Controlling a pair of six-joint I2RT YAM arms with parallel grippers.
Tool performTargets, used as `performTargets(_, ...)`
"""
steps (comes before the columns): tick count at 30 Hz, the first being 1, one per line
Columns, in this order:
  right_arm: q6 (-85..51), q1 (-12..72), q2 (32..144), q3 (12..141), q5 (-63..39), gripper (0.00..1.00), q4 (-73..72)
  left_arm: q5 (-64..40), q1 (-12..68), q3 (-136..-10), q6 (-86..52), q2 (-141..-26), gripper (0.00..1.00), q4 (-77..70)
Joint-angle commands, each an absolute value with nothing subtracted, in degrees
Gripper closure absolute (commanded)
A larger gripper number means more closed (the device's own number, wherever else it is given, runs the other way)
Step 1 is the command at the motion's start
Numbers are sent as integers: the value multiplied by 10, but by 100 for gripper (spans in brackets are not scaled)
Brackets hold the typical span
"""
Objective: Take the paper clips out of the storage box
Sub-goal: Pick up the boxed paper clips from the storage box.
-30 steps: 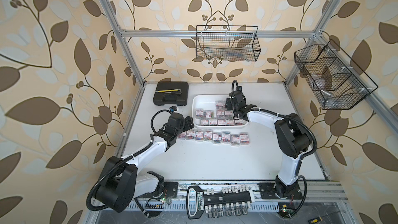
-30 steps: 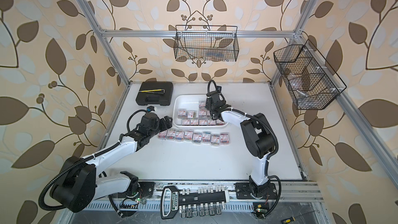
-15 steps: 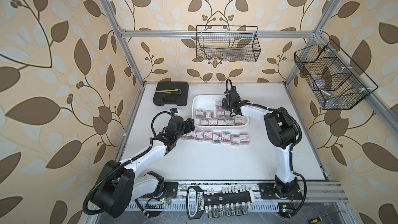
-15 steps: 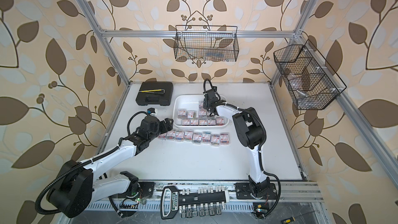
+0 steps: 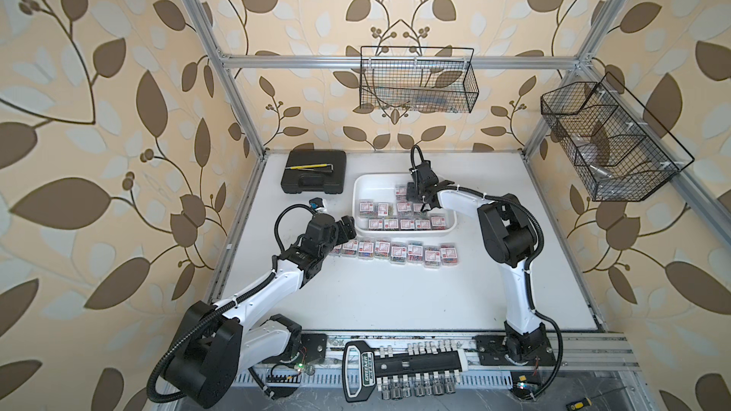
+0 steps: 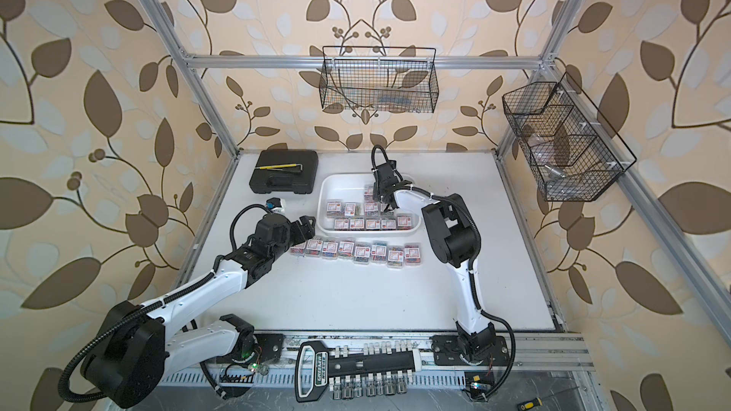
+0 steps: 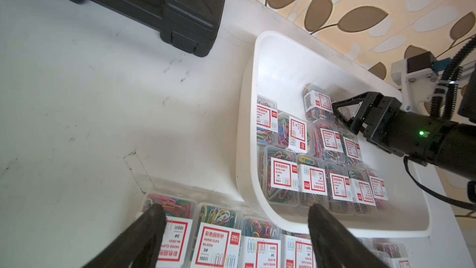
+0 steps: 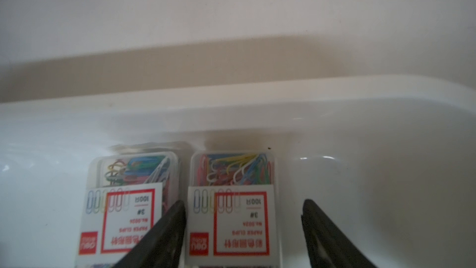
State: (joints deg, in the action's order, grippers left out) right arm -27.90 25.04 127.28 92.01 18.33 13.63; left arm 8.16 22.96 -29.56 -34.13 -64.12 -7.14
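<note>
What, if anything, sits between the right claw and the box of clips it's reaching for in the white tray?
Nothing visible. The right claw straddles that box of clips; one finger hangs by the narrow gap to a neighbouring box, the other over bare tray floor.

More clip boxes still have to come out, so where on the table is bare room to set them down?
Widest: the white tabletop between the row of clear plastic clip boxes and the near rail. Also the strip between the shallow white tray and the right wall. Crowded: the narrow tray-to-row gap and the row's end by the left gripper.
</note>
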Motion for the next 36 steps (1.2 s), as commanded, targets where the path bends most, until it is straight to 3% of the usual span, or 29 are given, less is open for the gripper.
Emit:
performTargets(1, -278, 246, 1297, 951, 168, 28, 175, 117, 234, -295, -324, -622, 11, -55)
performTargets(14, -269, 243, 1317, 980, 149, 33, 199, 335, 234, -308, -325, -541, 4, 75)
performTargets(18, -269, 243, 1312, 977, 148, 37, 199, 395, 233, -285, -329, -546, 1, 53)
performTargets(30, -268, 243, 1166, 906, 149, 44, 165, 379, 233, -276, -316, -559, 2, 26)
performTargets(36, -264, 246, 1035, 799, 165, 46, 133, 358, 233, -270, -304, -555, 2, 15)
